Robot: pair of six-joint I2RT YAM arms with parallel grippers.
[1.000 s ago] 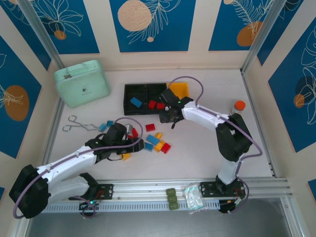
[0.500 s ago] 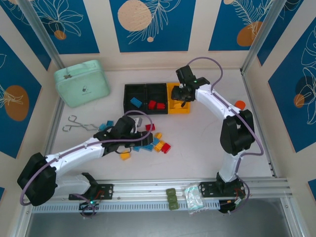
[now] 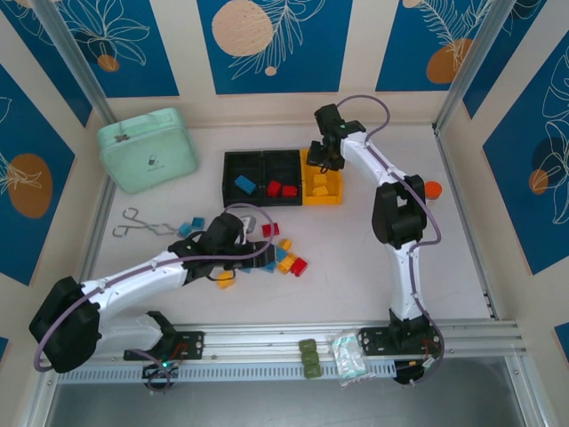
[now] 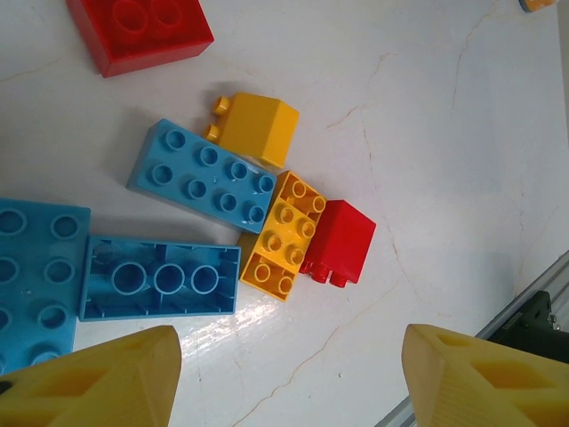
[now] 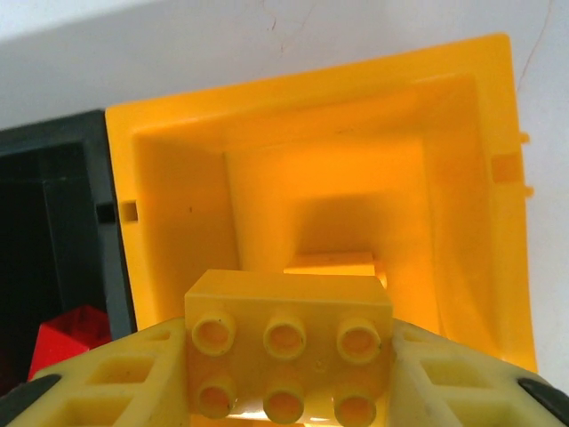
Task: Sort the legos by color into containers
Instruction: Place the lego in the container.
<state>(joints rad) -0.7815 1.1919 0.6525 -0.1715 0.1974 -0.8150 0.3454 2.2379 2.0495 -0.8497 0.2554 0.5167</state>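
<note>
- The right gripper (image 5: 289, 391) pinches a yellow brick (image 5: 289, 342) squarely above the yellow bin (image 5: 498, 178), which already holds yellow pieces; a drop looks next
- The left gripper (image 4: 293, 382), fingers spread and empty, hovers over the loose legos (image 4: 213, 178) on the table (image 4: 444, 133)
- One blue brick (image 3: 244, 185) and two red bricks (image 3: 281, 189) sit in the black bins (image 3: 263, 156); most pieces appear unsorted

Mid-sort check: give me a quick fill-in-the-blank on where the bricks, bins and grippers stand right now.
1. The right gripper holds a ___ brick over the yellow bin.
2. The left gripper hangs ___, empty, over the pile.
3. The lego in the left black bin is ___.
4. The middle bin has bricks that are ___.
Missing: yellow; open; blue; red.
</note>
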